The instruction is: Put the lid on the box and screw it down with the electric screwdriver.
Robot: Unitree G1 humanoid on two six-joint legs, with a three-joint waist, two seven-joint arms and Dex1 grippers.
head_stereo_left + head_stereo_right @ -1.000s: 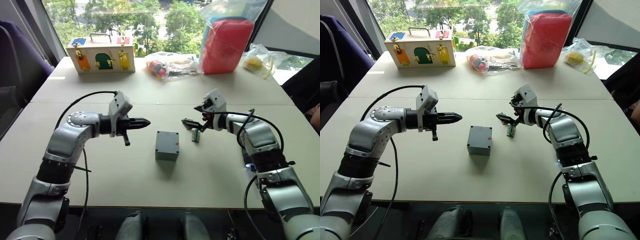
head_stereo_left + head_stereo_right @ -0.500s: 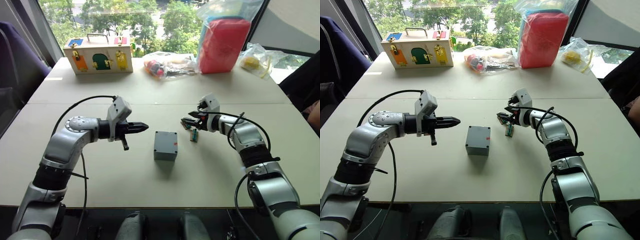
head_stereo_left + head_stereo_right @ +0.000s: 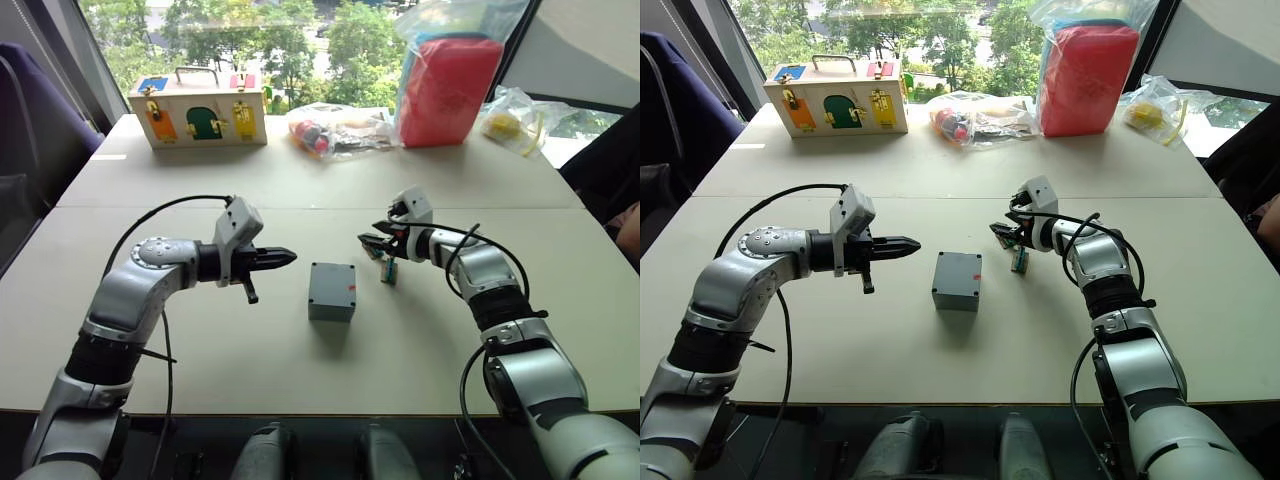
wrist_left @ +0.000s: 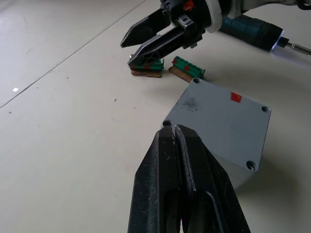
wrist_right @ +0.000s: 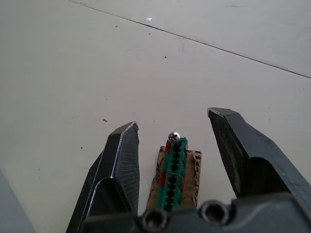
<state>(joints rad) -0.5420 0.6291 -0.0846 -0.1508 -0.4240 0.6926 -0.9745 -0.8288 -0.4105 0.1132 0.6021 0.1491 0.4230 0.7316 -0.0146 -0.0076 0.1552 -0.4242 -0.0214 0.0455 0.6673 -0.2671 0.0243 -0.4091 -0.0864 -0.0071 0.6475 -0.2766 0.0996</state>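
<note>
Lid point(image 4: 221, 116) already sits on the box point(image 3: 332, 292); screwing's left. Right gripper point(image 5: 177, 145), fingers apart, straddles a green connector point(image 5: 172, 177); left gripper point(image 3: 277, 258) is closed, empty. Screwdriver point(image 4: 252, 33) lies unused.

The two eye views look from the robot's head, forward and down over the table point(image 3: 300, 380), far enough back to see both arms and the window behind. The left wrist view sits low and close, looking along its fingers at the box point(image 4: 218, 126) and the right gripper point(image 4: 146, 46). The right wrist view looks down, very close, at a green connector point(image 5: 172, 174), which the left wrist view shows too.
</note>
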